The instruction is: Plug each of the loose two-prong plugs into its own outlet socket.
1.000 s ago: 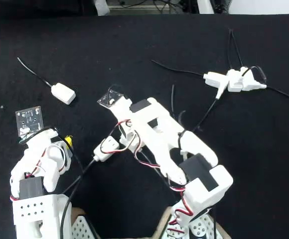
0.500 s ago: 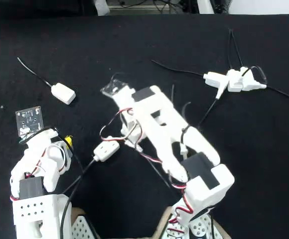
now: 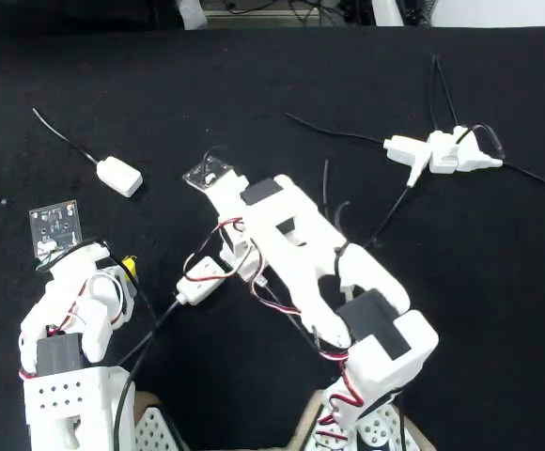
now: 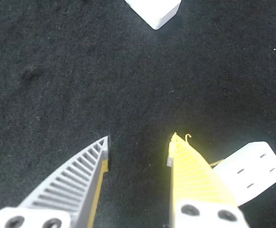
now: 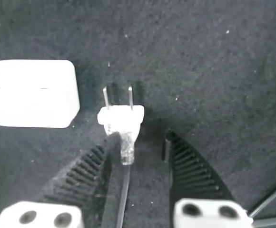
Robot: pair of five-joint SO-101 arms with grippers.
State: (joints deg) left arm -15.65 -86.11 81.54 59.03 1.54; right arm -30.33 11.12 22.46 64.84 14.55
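The loose plug (image 5: pixel 121 118) lies on the black table (image 5: pixel 214 57), just beside a white socket block (image 5: pixel 31 93). The right tool (image 5: pixel 139 140) is released, with its fingers (image 5: pixel 195 175) on both sides of the cord (image 5: pixel 125 185). The plug looks light and rigid, with thin prongs (image 5: pixel 130 97). I would grip the body, not the springy cord. The left tool (image 4: pixel 139 138) is also released and empty.

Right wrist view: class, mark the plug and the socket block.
plug (image 5: pixel 121 118), right wrist view, white body behind the prongs.
socket block (image 5: pixel 31 93), right wrist view, middle of its white face.
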